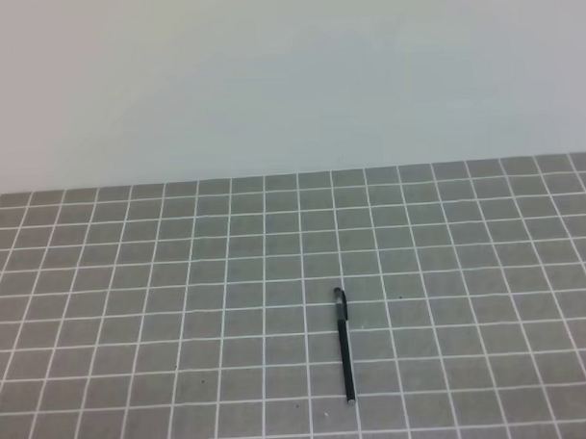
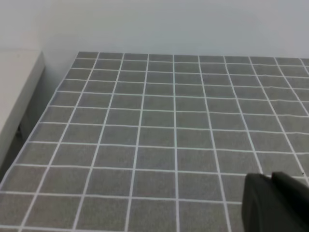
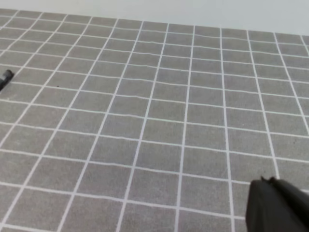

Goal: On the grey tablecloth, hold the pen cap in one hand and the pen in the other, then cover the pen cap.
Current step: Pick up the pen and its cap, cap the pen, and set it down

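Your left gripper (image 2: 275,203) shows only as a dark, matte, blocky shape in the lower right corner of its wrist view, jaws together and holding nothing; your right gripper (image 3: 277,205) looks the same in its own view, a black angular mass at the lower right, also closed and empty. Neither one appears in the high view. Under both lies the grey tablecloth (image 1: 181,310), a flat, dull, slightly grainy cloth ruled with thin white lines into small squares, spread smooth over the desk. You can see the pen (image 1: 345,357) lying on it a little right of centre, a long, thin, black stick running nearly straight toward the near edge. The pen cap (image 1: 340,301) sits at the pen's far end, a short black tube with a hooked clip; whether it is pushed on or merely touching cannot be told. A pale, plain wall stands behind the cloth.
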{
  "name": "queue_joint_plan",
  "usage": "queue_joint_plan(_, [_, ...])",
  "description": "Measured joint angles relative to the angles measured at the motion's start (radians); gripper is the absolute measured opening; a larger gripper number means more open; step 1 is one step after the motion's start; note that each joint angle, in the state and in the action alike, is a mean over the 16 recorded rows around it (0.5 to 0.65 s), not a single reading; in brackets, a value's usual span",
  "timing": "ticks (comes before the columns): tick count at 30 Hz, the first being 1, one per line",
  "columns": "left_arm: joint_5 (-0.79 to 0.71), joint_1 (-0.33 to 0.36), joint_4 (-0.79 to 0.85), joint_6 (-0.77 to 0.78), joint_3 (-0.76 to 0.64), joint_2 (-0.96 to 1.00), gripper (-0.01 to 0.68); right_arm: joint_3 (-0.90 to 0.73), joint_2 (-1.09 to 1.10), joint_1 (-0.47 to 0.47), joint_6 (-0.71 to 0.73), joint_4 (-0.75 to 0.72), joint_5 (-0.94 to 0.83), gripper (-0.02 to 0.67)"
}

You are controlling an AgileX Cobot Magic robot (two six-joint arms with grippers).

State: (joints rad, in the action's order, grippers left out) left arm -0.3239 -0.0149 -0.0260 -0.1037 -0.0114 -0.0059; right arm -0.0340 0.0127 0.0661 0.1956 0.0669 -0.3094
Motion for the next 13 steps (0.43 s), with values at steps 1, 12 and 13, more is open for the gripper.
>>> queue_joint_plan(1, [0.000,0.000,0.000,0.002,0.000,0.000,-0.001,0.000,0.000,0.000,0.000,0.000,0.000,-0.004])
queue_joint_plan(12, [0.001,0.000,0.001,0.021,0.006,-0.005,-0.001,0.000,0.000,0.000,0.000,0.000,0.000,-0.004])
queue_joint_plan(13, [0.001,0.000,0.001,0.023,0.006,-0.005,-0.001,0.000,0.000,0.000,0.000,0.000,0.000,-0.004])
